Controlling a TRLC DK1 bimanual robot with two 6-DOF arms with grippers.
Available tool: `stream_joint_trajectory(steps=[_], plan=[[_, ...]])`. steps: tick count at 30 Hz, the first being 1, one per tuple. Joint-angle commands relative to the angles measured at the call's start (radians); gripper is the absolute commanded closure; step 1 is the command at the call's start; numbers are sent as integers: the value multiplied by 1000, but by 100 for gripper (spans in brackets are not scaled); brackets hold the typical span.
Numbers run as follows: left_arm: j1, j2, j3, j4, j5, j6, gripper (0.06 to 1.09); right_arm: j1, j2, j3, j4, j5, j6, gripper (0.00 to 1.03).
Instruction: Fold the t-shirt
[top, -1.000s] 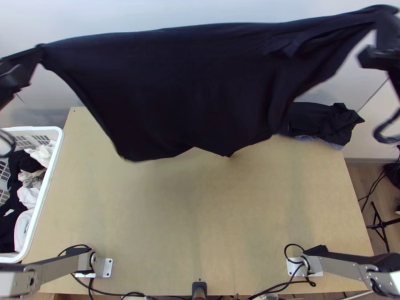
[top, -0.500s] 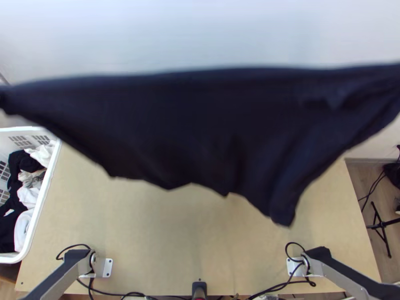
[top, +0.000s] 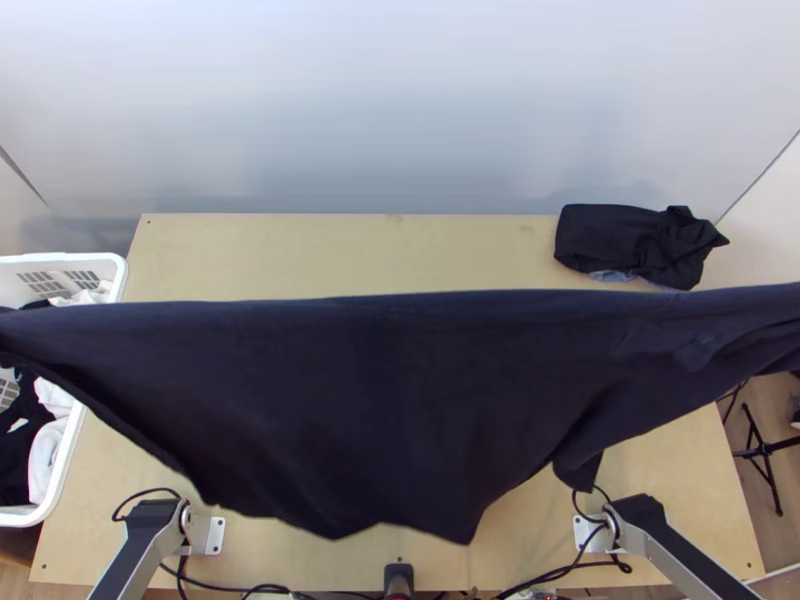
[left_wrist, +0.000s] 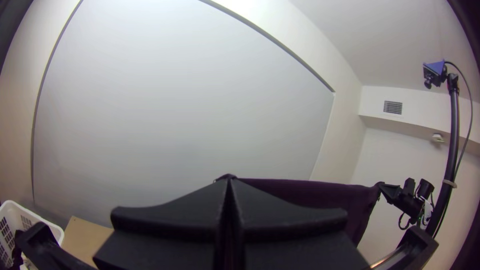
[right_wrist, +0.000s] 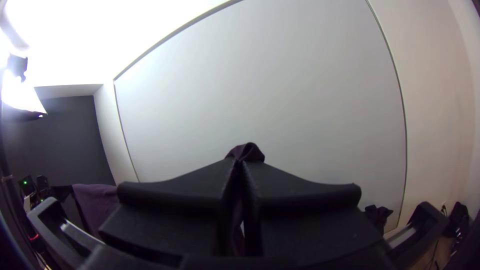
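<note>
Clenched around small pinches of dark fabric, the fingers of the left gripper (left_wrist: 228, 180) and the right gripper (right_wrist: 241, 161) suspend a navy-black t-shirt (top: 390, 400) between them by 2 points near its upper edge. Which parts of the garment they pinch, the folds do not tell. From 1 set of fingers to the other the top edge runs nearly straight, with the body draping below in an uneven hem above the wooden table (top: 330, 255); whether the hem touches the wood cannot be told. Farther out, a white laundry basket (top: 122, 275) stands off the left fingers' side, and a bundle of dark cloth (top: 640, 240) lies at the table's far edge, towards the right fingers' side. The work in hand appears to be spreading the shirt, ahead of any fold. Next, the 2 grippers likely need to lower together, lay the hem down first and release evenly; uneven travel could leave the fabric skewed or rumpled.
</note>
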Motion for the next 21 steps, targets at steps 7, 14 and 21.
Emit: stream_joint_trajectory(steps=[7,14,21], plan=[[91,-54,-463,215,-12,121,105,1,-11,-453,128,-17,-86,100],[112,15,-728,495,-49,142,105,23,50,-769,418,-17,-129,100],[95,117,-915,697,-98,200,105,63,157,-1076,720,-8,-149,100]])
